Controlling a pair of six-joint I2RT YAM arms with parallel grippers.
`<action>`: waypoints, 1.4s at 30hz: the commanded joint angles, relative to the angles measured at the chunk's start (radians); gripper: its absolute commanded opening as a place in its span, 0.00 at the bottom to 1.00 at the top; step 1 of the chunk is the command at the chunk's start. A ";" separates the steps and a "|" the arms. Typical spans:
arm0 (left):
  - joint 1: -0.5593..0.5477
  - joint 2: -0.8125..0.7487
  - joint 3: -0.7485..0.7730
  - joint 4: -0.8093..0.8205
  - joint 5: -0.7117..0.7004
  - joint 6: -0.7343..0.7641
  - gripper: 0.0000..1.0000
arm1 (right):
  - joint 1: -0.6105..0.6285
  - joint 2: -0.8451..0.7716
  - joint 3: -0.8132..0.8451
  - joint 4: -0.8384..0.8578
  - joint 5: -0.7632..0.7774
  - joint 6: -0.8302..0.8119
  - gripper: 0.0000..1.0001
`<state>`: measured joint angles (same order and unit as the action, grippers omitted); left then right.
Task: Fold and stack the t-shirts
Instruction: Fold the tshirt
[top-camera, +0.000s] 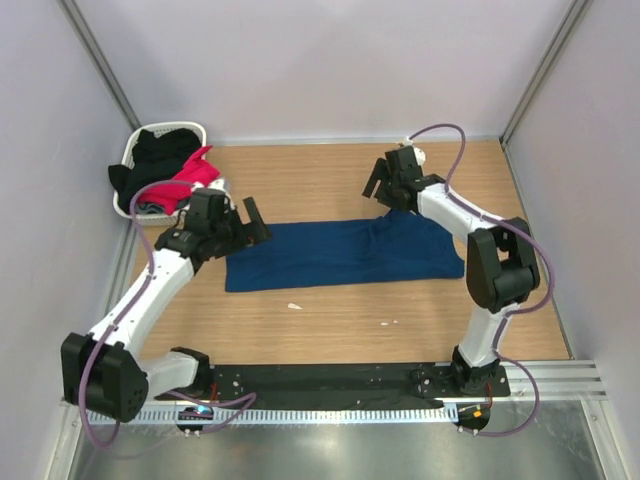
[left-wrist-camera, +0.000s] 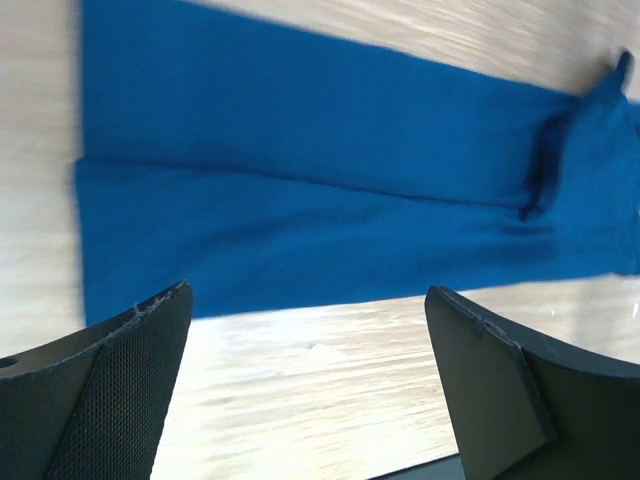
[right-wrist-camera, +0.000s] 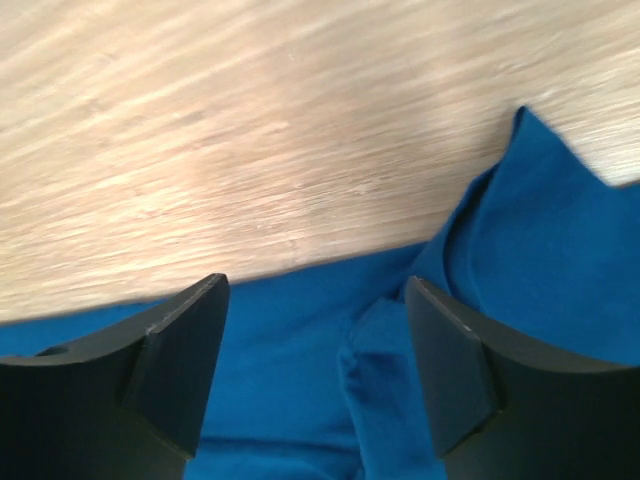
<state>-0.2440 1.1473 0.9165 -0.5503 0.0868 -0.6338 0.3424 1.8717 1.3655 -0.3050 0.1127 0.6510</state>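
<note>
Top external view is showing a navy t-shirt (top-camera: 345, 255) lying as a long, soft, folded strip on the wood-grain table (top-camera: 330, 180). The left gripper (top-camera: 243, 222) is hanging over one end and the right gripper (top-camera: 385, 185) over the other, both with jaws standing apart, gripping nothing. Under the right jaws the cloth is bunching into a pointed crease, while beyond the left jaws a pink t-shirt (top-camera: 195, 175) and a black t-shirt (top-camera: 160, 150) are spilling from a white woven basket (top-camera: 135, 150), their outlines being hard to make out.

Tabletop (top-camera: 330, 320): pale wood grain, slight sheen. Blue t-shirt (top-camera: 340, 255): soft matt cloth, creased. Left jaws: black, matt, fine mesh texture. Basket (top-camera: 170, 127) at 10 o'clock: white woven.
</note>
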 joint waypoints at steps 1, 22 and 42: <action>-0.122 0.080 0.102 0.104 -0.004 0.069 0.99 | -0.028 -0.146 0.060 -0.057 0.073 -0.043 0.80; -0.459 1.095 0.965 0.371 0.100 0.306 0.73 | -0.319 -0.186 -0.071 0.000 -0.091 -0.042 0.84; -0.488 1.163 0.937 0.383 0.186 0.347 0.14 | -0.224 0.027 0.007 0.058 -0.193 -0.007 0.76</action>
<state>-0.7292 2.3402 1.8729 -0.2085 0.2428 -0.3229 0.0956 1.8889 1.2896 -0.2707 -0.0792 0.6380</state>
